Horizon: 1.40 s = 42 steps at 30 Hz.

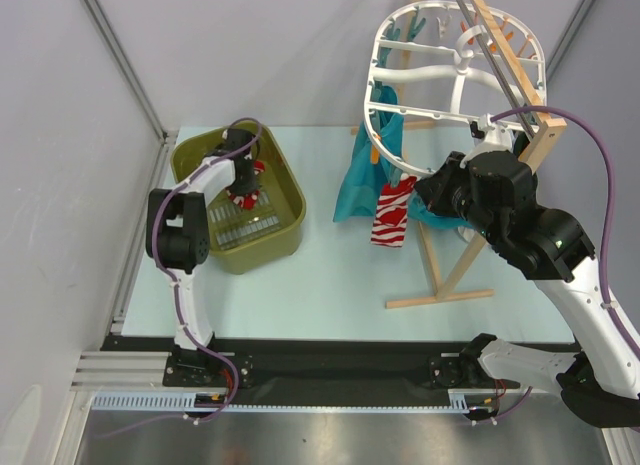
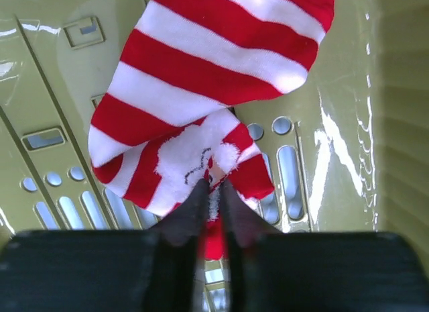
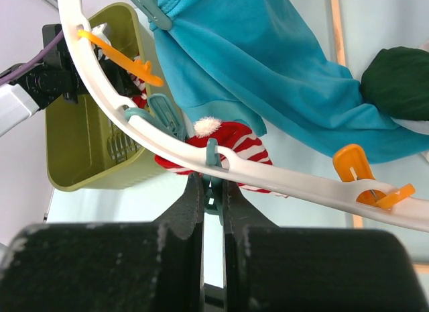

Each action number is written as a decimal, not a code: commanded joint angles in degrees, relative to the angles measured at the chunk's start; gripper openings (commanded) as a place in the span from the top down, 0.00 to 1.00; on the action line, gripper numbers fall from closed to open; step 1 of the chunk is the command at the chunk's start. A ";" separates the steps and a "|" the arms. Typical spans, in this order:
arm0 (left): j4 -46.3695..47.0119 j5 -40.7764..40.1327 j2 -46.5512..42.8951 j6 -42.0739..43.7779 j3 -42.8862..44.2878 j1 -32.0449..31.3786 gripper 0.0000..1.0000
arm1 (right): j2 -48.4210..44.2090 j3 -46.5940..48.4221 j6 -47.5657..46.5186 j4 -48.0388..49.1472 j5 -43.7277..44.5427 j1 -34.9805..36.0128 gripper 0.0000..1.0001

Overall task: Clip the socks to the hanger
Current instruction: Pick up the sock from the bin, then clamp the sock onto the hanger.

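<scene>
Now, at ten o'clock, the left gripper (image 2: 211, 191) pinches a striped sock (image 2: 201, 77) near the basket wall (image 2: 402, 124); at three o'clock, the right gripper (image 3: 213, 191) squeezes a teal clip (image 3: 212, 156) on the hanger rim (image 3: 301, 181).

Basket (image 1: 270, 240) sits left of stand (image 1: 440, 298) (teal cloth (image 1: 355, 185)).

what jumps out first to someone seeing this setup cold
The white hanger hangs from its wooden stand at far right, with teal cloths and a red-and-white hanging sock clipped to its rim, where the right tool pinches a teal clip. At left, the left tool reaches into the olive basket, nipping a second sock.
</scene>
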 commanded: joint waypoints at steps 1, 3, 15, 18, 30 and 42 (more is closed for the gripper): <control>0.35 -0.01 -1.98 1.48 3.22 -0.21 0.88 | 0.03 -0.08 0.88 -2.27 -0.99 -0.11 1.00; -0.35 0.26 -4.78 1.31 4.45 -0.21 1.00 | 0.11 0.01 0.79 -2.44 -1.08 -0.11 1.00; -1.59 8.94 -29.13 -0.62 -1.86 -0.21 1.00 | -0.24 0.01 -0.44 -2.27 -1.08 -0.11 1.00; -0.98 16.74 -35.99 -3.08 -6.17 -0.12 1.00 | 0.03 0.10 -0.88 -1.83 -1.43 -0.11 1.00; 23.09 40.35 -61.13 -33.62 -30.42 -6.70 1.00 | 0.29 -0.17 -0.97 0.54 -4.15 -0.11 1.00; 34.53 8.65 -61.59 -62.83 -33.78 -37.63 1.00 | -0.85 0.45 1.93 2.92 -8.63 -0.11 1.00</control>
